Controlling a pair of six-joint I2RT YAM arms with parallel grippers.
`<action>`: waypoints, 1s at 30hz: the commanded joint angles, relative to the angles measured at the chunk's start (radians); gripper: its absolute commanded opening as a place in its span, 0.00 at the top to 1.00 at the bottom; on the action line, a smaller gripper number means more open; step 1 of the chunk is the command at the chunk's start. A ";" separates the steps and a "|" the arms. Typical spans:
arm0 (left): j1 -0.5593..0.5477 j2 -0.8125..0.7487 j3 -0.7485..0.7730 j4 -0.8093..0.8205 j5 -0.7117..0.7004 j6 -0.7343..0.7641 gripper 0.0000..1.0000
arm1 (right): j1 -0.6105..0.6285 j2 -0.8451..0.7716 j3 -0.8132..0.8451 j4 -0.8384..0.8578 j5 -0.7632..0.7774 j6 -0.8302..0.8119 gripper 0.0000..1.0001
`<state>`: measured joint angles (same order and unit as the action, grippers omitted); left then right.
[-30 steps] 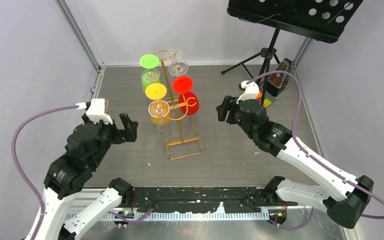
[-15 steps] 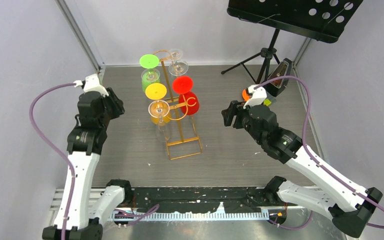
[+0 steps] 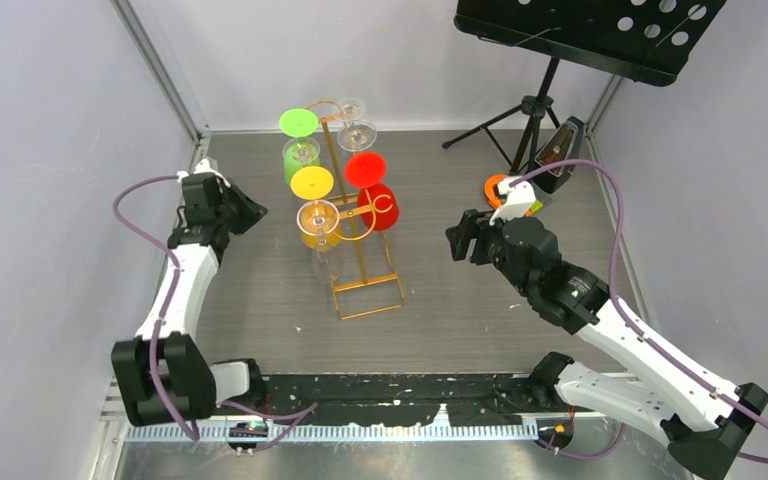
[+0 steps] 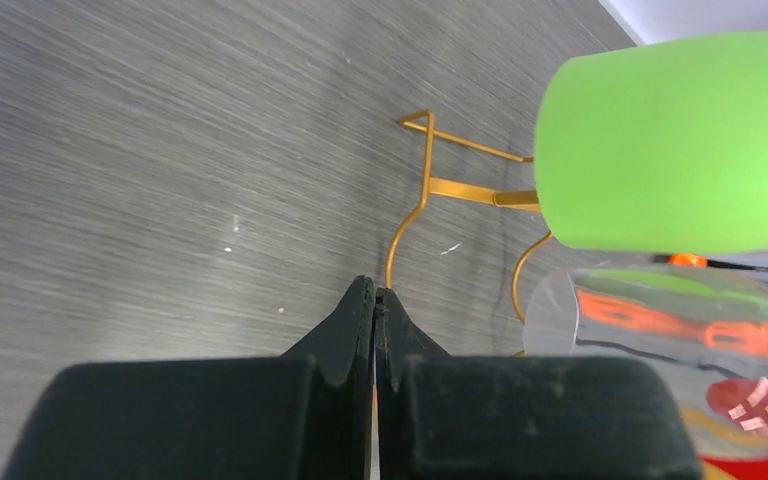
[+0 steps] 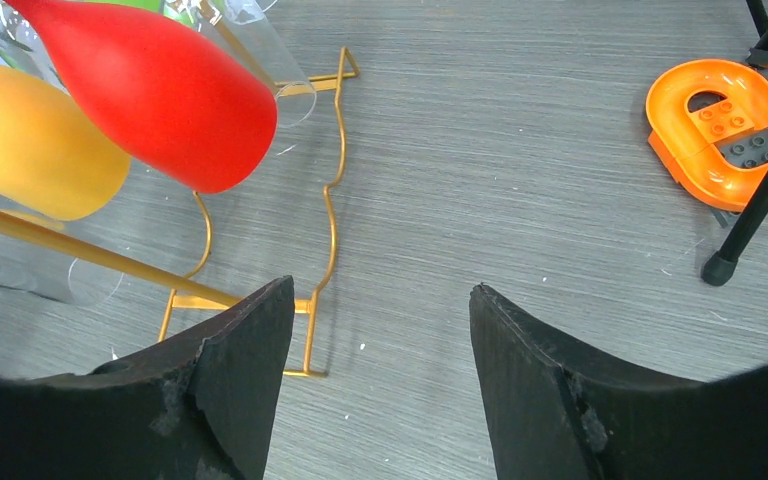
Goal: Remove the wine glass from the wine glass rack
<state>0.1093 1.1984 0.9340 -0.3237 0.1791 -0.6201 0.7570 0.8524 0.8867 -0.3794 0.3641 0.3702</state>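
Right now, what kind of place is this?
Probably a robot test booth: left arm and right arm bolted to one table, plain walls close around, staged props like a wine glass rack and music stand.

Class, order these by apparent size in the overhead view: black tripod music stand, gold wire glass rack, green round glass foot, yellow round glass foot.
1. black tripod music stand
2. gold wire glass rack
3. green round glass foot and yellow round glass foot: alike, not ranked

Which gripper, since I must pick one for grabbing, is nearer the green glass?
Left. The left gripper sits close beside the green glass; the right gripper is farther, across the rack.
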 commanded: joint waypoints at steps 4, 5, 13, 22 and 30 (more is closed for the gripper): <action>0.016 0.167 -0.068 0.306 0.153 -0.164 1.00 | 0.000 -0.047 -0.023 0.024 -0.018 -0.009 0.29; 0.018 0.194 -0.071 0.328 0.156 -0.177 1.00 | 0.001 -0.051 -0.026 0.024 -0.021 -0.007 0.29; 0.018 0.408 -0.038 0.490 0.211 -0.270 1.00 | 0.000 -0.083 -0.046 0.024 -0.038 0.006 0.28; 0.011 0.644 0.126 0.508 0.280 -0.337 1.00 | -0.001 -0.067 -0.030 0.035 -0.046 -0.011 0.27; -0.013 0.753 0.237 0.475 0.298 -0.352 1.00 | -0.001 -0.010 -0.011 0.056 -0.072 -0.008 0.27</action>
<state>0.1116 1.9137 1.1072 0.1238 0.4465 -0.9581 0.7570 0.8238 0.8383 -0.3733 0.3084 0.3687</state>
